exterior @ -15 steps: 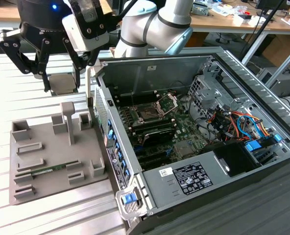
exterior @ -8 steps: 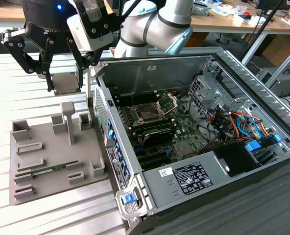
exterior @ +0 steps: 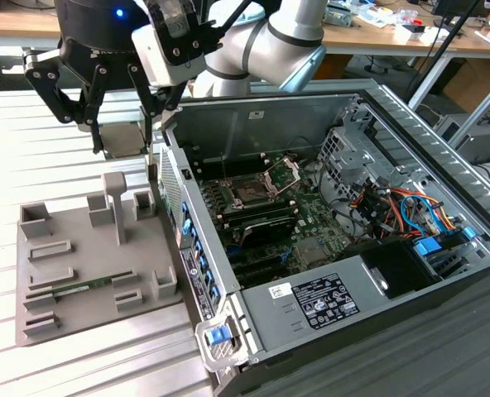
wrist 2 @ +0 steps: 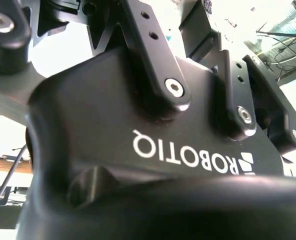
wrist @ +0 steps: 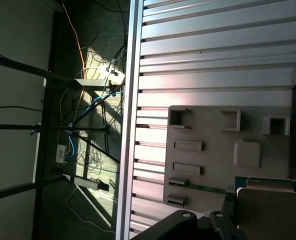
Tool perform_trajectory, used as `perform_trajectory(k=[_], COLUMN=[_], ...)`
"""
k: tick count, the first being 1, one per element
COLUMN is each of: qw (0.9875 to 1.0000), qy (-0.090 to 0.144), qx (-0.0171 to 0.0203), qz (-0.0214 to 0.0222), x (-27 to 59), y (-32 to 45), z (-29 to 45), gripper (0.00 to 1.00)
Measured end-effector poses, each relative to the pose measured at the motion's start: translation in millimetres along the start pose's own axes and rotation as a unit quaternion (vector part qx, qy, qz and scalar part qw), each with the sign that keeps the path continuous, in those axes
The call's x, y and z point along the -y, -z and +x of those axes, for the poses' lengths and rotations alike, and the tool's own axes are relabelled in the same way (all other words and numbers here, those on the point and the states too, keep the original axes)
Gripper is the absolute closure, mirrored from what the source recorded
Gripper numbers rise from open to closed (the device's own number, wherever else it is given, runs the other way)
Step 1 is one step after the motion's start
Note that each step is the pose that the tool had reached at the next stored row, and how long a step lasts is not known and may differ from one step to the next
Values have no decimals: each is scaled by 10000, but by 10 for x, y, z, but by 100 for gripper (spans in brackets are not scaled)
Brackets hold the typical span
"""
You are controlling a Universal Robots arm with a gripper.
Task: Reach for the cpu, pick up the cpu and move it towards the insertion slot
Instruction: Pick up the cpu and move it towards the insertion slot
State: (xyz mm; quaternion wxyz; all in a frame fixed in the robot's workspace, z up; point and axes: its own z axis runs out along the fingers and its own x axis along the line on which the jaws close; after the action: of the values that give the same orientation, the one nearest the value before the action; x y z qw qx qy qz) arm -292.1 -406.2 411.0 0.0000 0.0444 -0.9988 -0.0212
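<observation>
Exterior view: gripper [exterior: 122,148] is clamped on the cpu [exterior: 122,136] above the tray [exterior: 63,285], well apart from the slot [exterior: 250,195].

First wrist view: cpu [wrist: 270,210] apparently overhangs the tray [wrist: 213,135].

Transfer step in hand; travel must clear the case wall [exterior: 172,178].

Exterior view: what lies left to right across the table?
Grey plastic tray with recesses → silver-framed square insertion slot on green motherboard → orange and blue cable bundle. The gripper holding the pale square cpu overlaps the tray, so unplaced.
</observation>
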Motion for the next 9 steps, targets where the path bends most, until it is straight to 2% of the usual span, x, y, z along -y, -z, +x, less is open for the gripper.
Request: perform_trajectory(k=[9], qw=[10000], qy=[0], qx=[0], qz=[0], x=[8], y=[0], z=[-96], gripper=[45])
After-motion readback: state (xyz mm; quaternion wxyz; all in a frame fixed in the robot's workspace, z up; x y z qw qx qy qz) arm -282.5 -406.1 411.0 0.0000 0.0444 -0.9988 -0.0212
